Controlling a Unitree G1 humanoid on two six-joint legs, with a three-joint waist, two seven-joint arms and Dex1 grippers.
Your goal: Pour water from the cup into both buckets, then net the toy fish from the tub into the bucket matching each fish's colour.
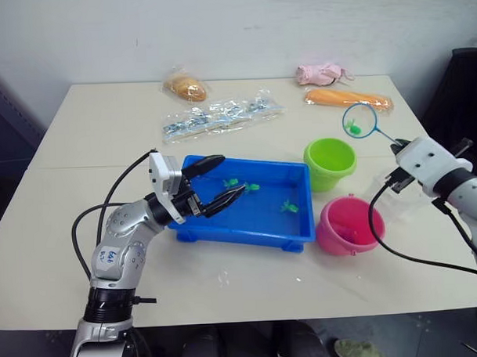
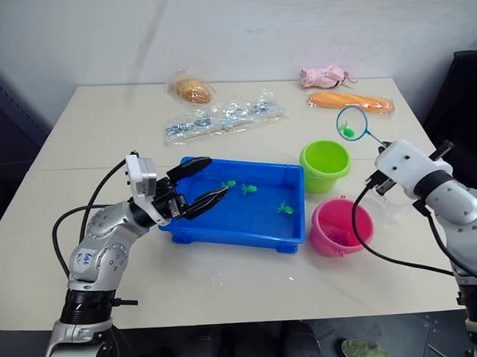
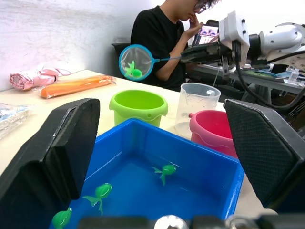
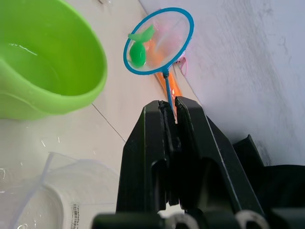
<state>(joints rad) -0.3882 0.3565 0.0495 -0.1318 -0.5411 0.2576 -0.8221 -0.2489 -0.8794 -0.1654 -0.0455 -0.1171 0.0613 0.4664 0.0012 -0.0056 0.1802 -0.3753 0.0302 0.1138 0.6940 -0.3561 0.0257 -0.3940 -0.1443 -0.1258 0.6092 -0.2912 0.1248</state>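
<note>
Right wrist view: the two black fingers of the right gripper (image 4: 169,110) are pressed tight on the thin stick of the small round blue-rimmed net (image 4: 158,42), and one tiny green toy fish (image 4: 138,53) is held in its pale mesh. Water is seen inside the lime green round plastic bucket (image 4: 47,71), so the pouring looks done for that one at least. From the head views the net is held up in the air just behind the green bucket, so this fish is judged ready to be tipped in. The pink round plastic bucket (image 1: 347,226) is set just beside the shallow bright blue plastic tub (image 1: 247,212), and the clear plastic measuring cup (image 3: 196,106) is stood to the right of the two buckets, close to both. Three more green fish (image 3: 165,170) are counted in the tub, so more netting is left. Whether any fish are already in the pink bucket cannot be told. The left gripper (image 1: 215,183) is held over the tub's near-left corner with its fingers spread wide and nothing in them. Open air is seen above the green bucket, but the cup close by could be bumped on the way down. A person is seated beyond the table's right end, well apart from the net.
</note>
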